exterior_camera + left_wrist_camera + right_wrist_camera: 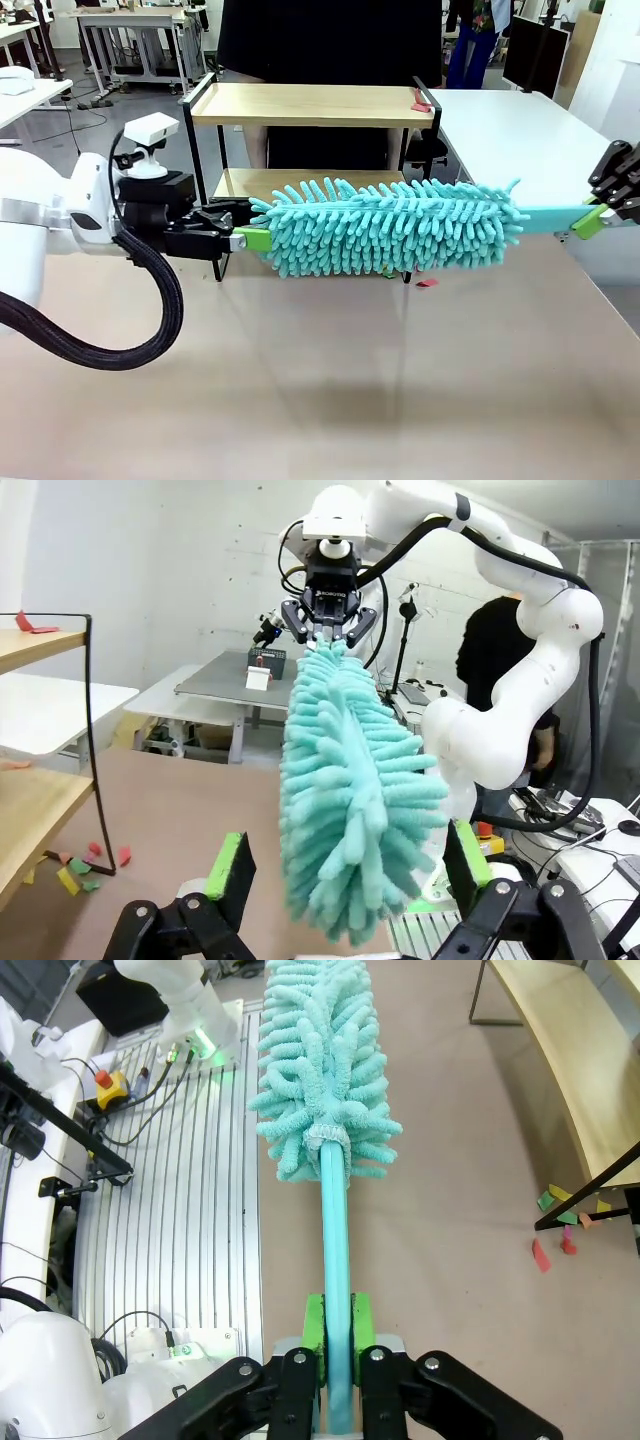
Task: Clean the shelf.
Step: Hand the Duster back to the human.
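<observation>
My right gripper has its fingers clamped tight on the flat handle of the teal duster, gripping it at the very end, which I judge gives the fluffy head the most reach toward the shelf. My left gripper stands with its fingers spread wide on either side of the duster's tip, holding nothing; that looks to me like a handover or a steadying position. From the front, the duster hangs level above the desk, just in front of the shelf's lower board, and a red scrap lies at the right end of the top board. The right wrist camera adds what the front mostly hides behind the duster: a scatter of coloured paper scraps on the desk by the shelf's foot. The left wrist camera shows the same litter, plus the right arm end-on.
</observation>
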### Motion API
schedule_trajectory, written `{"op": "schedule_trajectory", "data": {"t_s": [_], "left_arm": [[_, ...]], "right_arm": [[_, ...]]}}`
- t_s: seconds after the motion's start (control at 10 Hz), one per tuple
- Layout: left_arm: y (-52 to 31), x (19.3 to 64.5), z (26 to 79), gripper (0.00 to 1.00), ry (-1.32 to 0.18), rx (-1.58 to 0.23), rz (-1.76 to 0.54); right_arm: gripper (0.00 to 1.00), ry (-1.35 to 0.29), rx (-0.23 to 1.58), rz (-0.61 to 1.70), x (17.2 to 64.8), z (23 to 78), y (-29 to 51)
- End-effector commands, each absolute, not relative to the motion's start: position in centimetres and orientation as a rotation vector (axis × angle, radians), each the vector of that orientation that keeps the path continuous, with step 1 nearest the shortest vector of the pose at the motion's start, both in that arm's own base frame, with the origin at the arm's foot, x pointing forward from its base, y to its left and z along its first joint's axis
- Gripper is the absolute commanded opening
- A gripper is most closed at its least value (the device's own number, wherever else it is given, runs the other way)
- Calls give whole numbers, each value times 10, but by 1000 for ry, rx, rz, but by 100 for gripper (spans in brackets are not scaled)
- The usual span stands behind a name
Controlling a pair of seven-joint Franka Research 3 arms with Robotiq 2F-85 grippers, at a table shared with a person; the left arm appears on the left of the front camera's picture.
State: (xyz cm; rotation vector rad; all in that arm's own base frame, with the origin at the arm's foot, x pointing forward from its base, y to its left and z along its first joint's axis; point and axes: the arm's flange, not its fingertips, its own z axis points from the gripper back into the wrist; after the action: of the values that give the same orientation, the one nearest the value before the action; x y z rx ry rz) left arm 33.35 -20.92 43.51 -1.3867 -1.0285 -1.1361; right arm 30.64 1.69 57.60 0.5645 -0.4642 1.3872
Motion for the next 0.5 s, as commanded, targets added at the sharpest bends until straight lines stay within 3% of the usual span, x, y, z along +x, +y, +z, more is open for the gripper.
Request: {"op": "schedule_trajectory", "data": {"t_s": [0.0, 0.4], "left_arm": [[-207, 256, 415, 100, -1060, -1387, -1127], [-232, 248, 406, 100, -1088, -1396, -1117]], "right_arm": [[14, -489, 580, 1407, 308, 580, 16], [14, -489, 580, 1407, 308, 580, 16]]}}
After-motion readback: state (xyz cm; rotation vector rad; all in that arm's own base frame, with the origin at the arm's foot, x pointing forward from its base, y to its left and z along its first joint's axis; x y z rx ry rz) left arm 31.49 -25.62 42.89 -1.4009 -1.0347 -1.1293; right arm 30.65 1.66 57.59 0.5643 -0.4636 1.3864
